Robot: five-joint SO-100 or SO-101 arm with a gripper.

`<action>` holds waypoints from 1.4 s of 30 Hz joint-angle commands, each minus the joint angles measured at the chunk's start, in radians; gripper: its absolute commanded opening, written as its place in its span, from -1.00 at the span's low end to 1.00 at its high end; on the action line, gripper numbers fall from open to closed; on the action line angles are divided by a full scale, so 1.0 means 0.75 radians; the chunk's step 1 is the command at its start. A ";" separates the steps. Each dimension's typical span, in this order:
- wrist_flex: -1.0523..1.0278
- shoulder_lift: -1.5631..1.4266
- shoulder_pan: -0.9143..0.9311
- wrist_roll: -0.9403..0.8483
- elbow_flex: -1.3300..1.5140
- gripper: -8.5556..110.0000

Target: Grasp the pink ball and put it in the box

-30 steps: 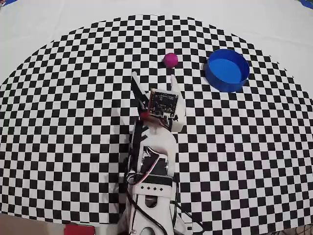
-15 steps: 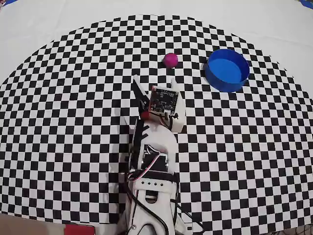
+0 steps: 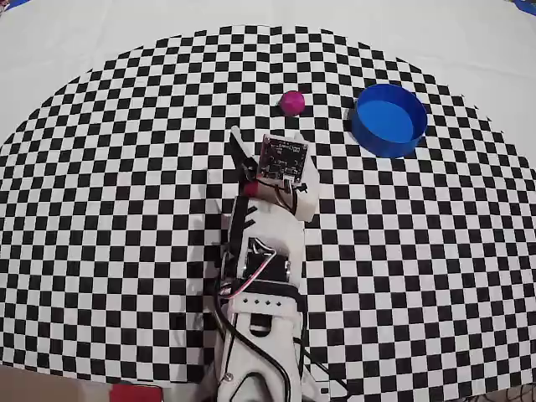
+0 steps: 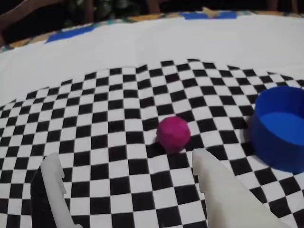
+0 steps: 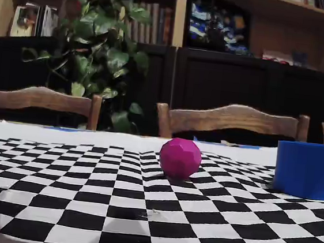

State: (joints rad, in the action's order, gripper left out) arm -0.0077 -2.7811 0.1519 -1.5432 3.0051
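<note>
1. Claw (image 4: 130, 164): released, holding nothing. In the wrist view both fingers are spread wide with bare checkered cloth between them. In the overhead view the claw (image 3: 266, 134) hovers near the middle of the cloth, pointed toward the far edge.
2. Ball (image 4: 173, 133): pink, resting on the cloth just beyond the fingertips, apart from them and a little toward the right-hand finger in the wrist view. In the overhead view the ball (image 3: 291, 102) lies near the far edge of the checkered patch.
3. Box (image 3: 389, 119): blue, round, upright, nothing visible inside. It stands to the right of the ball in the overhead view, apart from it, near the far right edge of the cloth.
4. Cloth (image 3: 100, 209): black-and-white checkered, carrying ball, box and arm.
5. Step in hand, as judged: the approach to the ball; no grasp yet.
6. Next move, as judged: advance and lower so the fingers straddle the ball, shifting slightly right to centre it, then close.
</note>
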 commanded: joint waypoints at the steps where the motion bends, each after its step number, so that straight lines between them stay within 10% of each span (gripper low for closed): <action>1: 0.010 0.051 0.010 -0.012 -0.084 -0.32; 42: 0.067 0.818 0.049 -0.012 -0.534 -0.32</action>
State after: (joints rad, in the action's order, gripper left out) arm 0.0245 -2.1875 0.1810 -1.5432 2.6584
